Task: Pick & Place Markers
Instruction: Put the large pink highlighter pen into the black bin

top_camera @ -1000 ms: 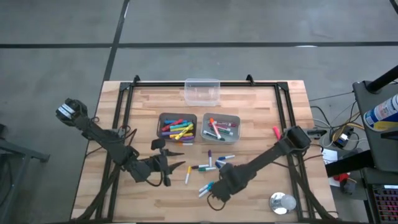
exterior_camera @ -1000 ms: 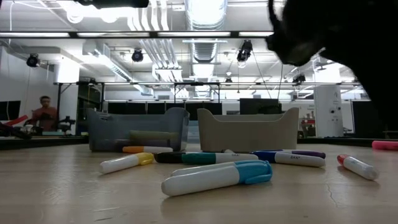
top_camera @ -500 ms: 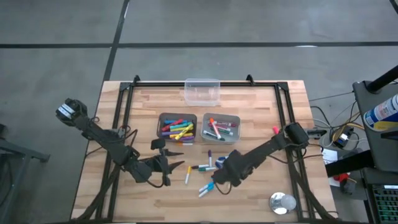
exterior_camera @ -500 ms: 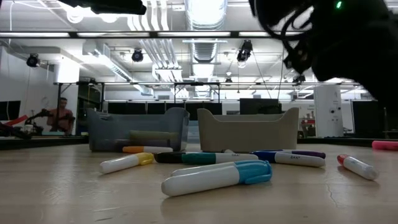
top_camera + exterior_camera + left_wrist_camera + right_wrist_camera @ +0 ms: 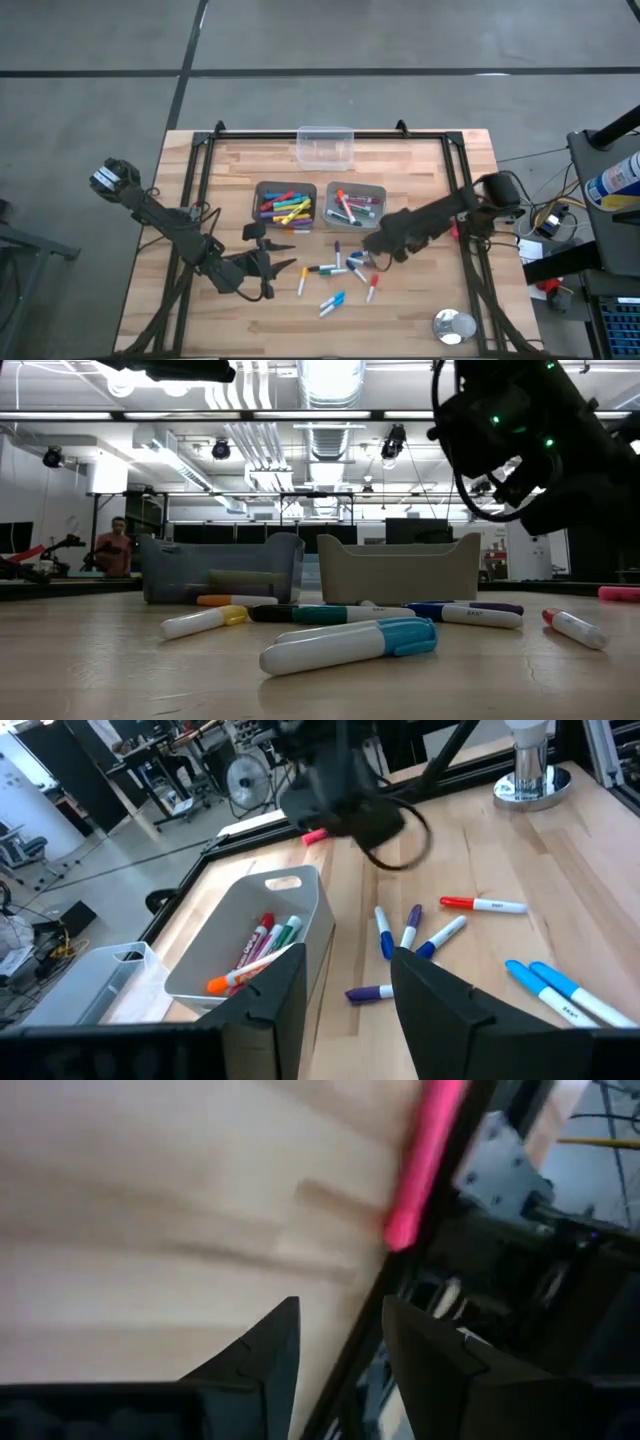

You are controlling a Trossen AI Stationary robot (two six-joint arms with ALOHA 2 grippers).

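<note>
A: Two bins, both holding markers: dark bin (image 5: 285, 205) full of mixed colours, light bin (image 5: 356, 205) with a few red, green and orange ones. More markers (image 5: 340, 268) loose on the surface (image 5: 420, 170).

B: Where's the right gripper (image 5: 383, 243)?

A: Just beside the light bin's near corner, over bare wood right of the loose blue markers. Red-capped marker (image 5: 372, 288) lies on the wood to the near left of its fingers, untouched. Fingers (image 5: 262, 1352) are parted, nothing between them. Wrist view past them shows a pink marker (image 5: 425, 1160) at the surface edge.

B: Left?

A: Left gripper (image 5: 270, 265) sits raised, beside the dark bin. Fingers (image 5: 430, 992) spread, empty. Beyond its tips: light bin, purple, blue and red loose markers. Yellow-capped marker (image 5: 302, 281) is nearest it.

B: Other stuff?

A: Clear tub (image 5: 324, 146) behind the bins, silver metal stand (image 5: 454, 325) well apart from both.
</note>
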